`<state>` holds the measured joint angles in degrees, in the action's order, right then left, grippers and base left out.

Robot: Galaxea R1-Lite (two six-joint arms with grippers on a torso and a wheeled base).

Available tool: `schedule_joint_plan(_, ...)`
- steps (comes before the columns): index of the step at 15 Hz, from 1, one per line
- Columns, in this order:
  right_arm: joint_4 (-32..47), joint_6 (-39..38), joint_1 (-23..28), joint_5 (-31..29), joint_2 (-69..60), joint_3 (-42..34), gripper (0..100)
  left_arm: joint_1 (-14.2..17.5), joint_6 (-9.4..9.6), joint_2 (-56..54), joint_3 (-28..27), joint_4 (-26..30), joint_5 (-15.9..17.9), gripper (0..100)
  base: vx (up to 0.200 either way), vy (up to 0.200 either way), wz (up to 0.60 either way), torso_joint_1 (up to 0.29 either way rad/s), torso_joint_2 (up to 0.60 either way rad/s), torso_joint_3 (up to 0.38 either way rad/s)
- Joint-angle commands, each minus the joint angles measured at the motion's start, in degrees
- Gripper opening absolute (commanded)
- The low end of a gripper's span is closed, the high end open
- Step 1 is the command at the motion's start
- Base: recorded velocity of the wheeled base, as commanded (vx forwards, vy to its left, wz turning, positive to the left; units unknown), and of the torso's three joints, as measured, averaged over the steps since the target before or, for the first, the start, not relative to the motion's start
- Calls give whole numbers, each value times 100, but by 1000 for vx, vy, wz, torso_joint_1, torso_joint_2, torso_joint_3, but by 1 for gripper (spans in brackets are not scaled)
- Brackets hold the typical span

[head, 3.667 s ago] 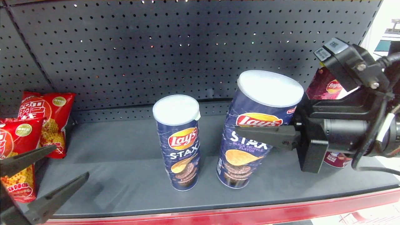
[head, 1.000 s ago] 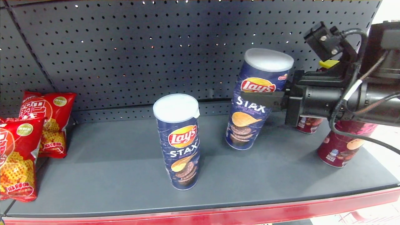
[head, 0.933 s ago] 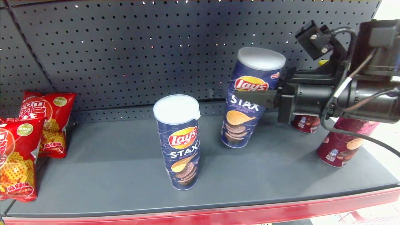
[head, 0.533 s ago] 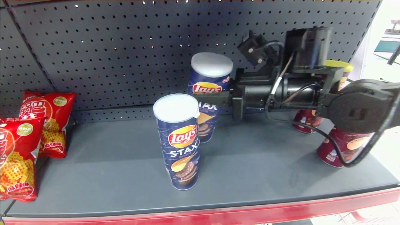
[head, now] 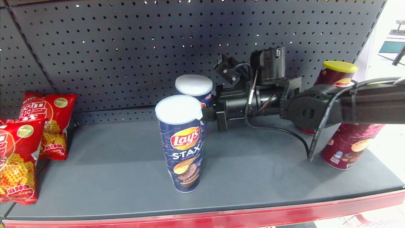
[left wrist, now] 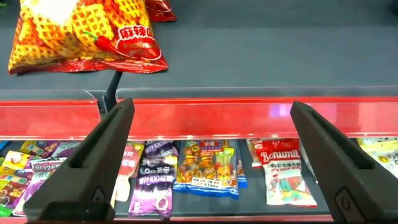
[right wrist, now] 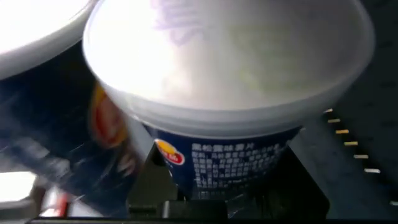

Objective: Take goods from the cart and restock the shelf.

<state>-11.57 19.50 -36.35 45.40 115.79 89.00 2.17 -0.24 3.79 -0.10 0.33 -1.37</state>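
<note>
The right gripper (head: 206, 114) is clamped on an upright blue chip can (head: 193, 86) over the shelf (head: 253, 177), a second blue can (head: 182, 142) just nearer than its fingertips and hiding the held can's base, while the left gripper (left wrist: 211, 106) hangs spread wide, facing the red lip (left wrist: 62, 118)
</note>
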Motion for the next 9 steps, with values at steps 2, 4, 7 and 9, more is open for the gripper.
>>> schedule_joint_plan(2,49,9,207,66,111,258,0,3,-2,16,-8,2,-4,100,0,0,0,0,0,0)
schedule_joint_plan(4,58,-8,278,39,216,416,0,3,-2,16,-8,2,-4,100,0,0,0,0,0,0)
schedule_joint_plan(7,58,-17,278,4,418,776,0,3,-2,16,1,2,-4,100,0,0,0,0,0,0)
schedule_joint_plan(9,67,-17,260,13,541,803,0,3,-2,16,-8,2,-4,100,0,0,0,0,0,0)
